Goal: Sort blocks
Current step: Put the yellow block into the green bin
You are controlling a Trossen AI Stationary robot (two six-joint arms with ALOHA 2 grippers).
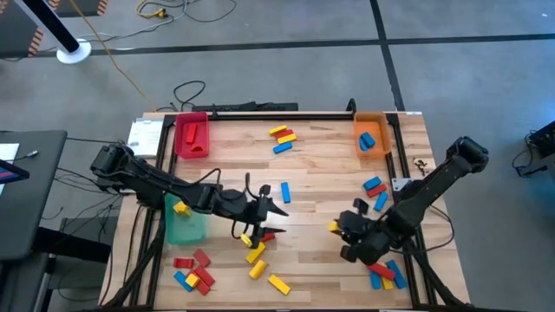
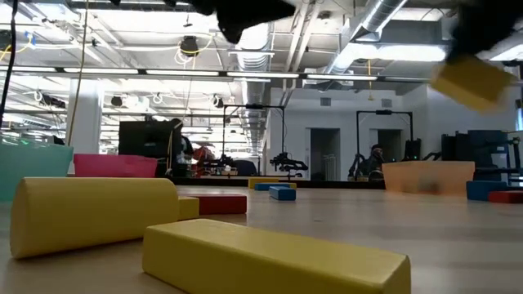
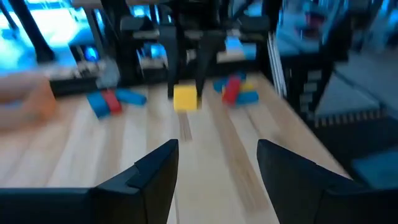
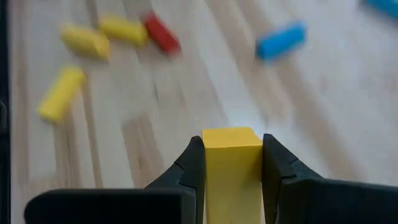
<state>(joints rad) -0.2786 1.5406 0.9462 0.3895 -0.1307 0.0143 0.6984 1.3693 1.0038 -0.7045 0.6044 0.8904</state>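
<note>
My right gripper (image 4: pixel 231 149) is shut on a yellow block (image 1: pixel 333 227) above the table's near right part. In the low view that block (image 2: pixel 472 82) shows high above the tabletop. My left gripper (image 1: pixel 276 211) stands open over the table's middle with nothing between its fingers (image 3: pixel 155 168), and it faces the held block (image 3: pixel 185 98). Loose red, yellow and blue blocks lie flat on the wood: yellow ones (image 1: pixel 254 251) near the left gripper, a blue one (image 1: pixel 285 192) just beyond it. My right gripper pinches the yellow block by two opposite sides between its two fingers (image 4: pixel 194 163). The block lies along the fingers, and its end (image 4: pixel 231 138) sticks out at their tips. The fingers slant downward. The block is lifted clear of the table.
A red tray (image 1: pixel 192 136) stands at the far left and an orange tray (image 1: pixel 373 134) at the far right. A green tray (image 1: pixel 185 224) at the near left holds a yellow block. Block clusters lie at the far middle (image 1: pixel 282 137), near left (image 1: pixel 192 270) and near right (image 1: pixel 386 275).
</note>
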